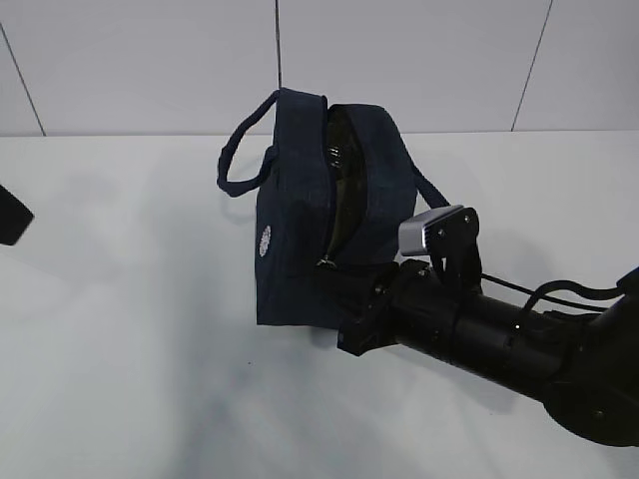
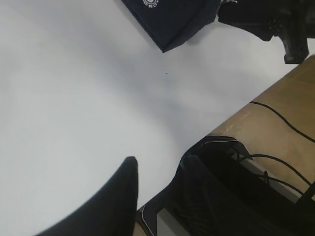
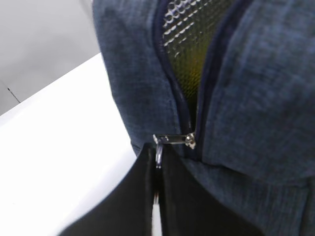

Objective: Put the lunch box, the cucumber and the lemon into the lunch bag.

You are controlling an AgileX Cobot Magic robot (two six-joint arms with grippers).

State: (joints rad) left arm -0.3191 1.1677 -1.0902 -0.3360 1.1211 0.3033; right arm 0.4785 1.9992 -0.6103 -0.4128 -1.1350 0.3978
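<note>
lunch bag (image 1: 300, 220) standing upright at centre of the exterior view, on the white table (image 1: 120, 329), top zip gaping open along its length. silvery quilted lining (image 3: 194, 44) showing through the gap in the right wrist view, with a yellowish-green tint deeper inside; cannot tell what that is. one loop handle (image 1: 240, 150) arching off to the upper left of the bag, a second strap running down the right side behind it. round white logo patch (image 1: 265, 241) on the near face.

silver ring pull (image 3: 158, 155) hanging at the lower end of the zip, just below the slider, bottom centre of the right wrist view. right gripper (image 3: 156, 189) closed tight, fingers pressed together with the ring pinched between the tips. same arm filling the lower right of the exterior view, reaching in to the bag's near lower corner.

left gripper (image 2: 160, 172) low in the left wrist view, jaws partly apart, nothing between them, hovering over bare table near the edge. bag's corner far off in the upper middle of that view, well apart from it. brown surface and black cables at the right edge.
</note>
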